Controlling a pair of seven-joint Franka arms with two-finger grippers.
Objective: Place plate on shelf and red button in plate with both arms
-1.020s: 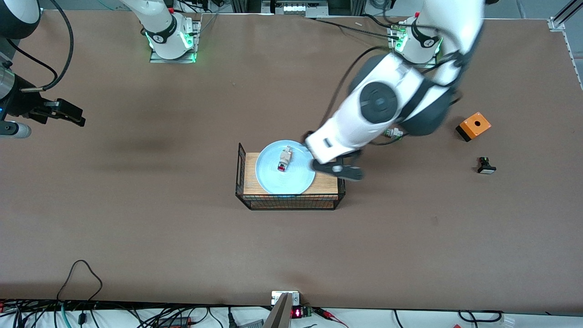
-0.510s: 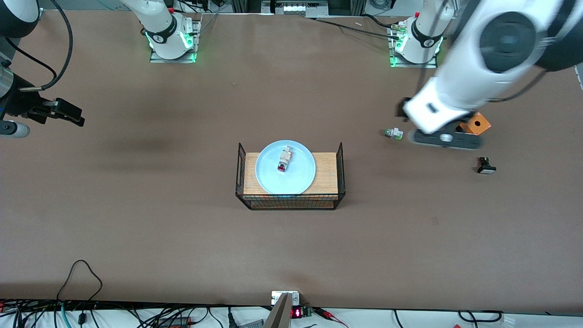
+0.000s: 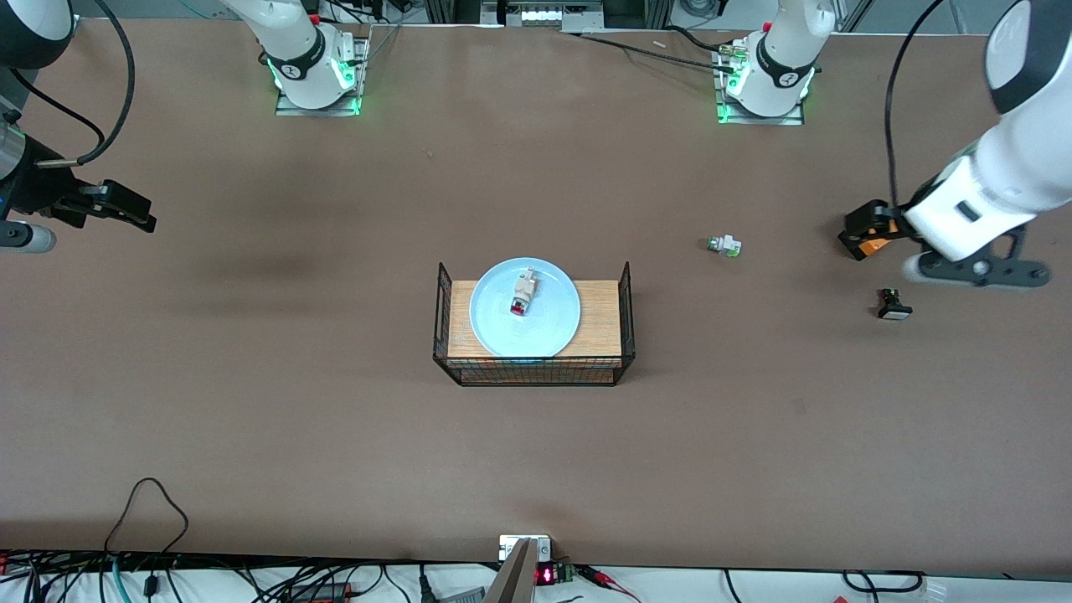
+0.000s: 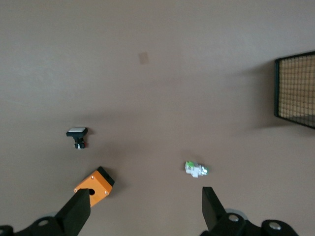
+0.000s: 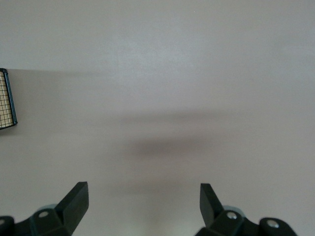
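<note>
Button (image 3: pixel 521 298) lies on plate (image 3: pixel 494 331), in the basket; both empty, wide grippers, left (image 3: pixel 976 270) and right (image 3: pixel 126 209), hang at the counter's 2 ends.

Table (image 3: pixel 335 435): wide, brown, matte top filling most of the front view.
Front edge: white strip strewn with black cables (image 3: pixel 151 578).
Light: soft, faint shadows.

Wire basket (image 3: pixel 533 368) with wooden floor at table centre. Toward the left arm's end: green-tipped white part (image 3: pixel 724 245), orange box (image 3: pixel 874 244), black white-capped part (image 3: pixel 893 306).
</note>
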